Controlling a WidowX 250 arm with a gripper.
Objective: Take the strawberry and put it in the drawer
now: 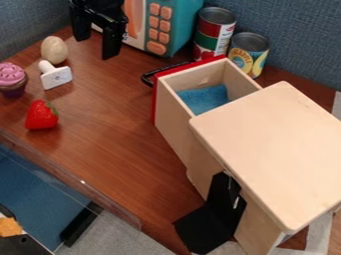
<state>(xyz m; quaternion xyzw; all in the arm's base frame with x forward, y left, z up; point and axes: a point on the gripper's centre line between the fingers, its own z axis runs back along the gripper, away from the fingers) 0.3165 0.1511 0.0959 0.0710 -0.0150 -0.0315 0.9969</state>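
wooden cabinet (pixel 273 144), drawer (pixel 174 112) open, stands near labelled cans (pixel 214 36), strawberry (pixel 41 115) well apart.

Your hand (pixel 96 48) hangs over the table (pixel 110 114), fingers (pixel 112 46) spread.
You have it near the table's far corner, at the upper left of the camera view, black and pointing down; its two fingers stand parted with a wide gap between them, one tip lower in the view than the other.

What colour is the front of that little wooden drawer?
The drawer's front is red, seen best in the camera view.
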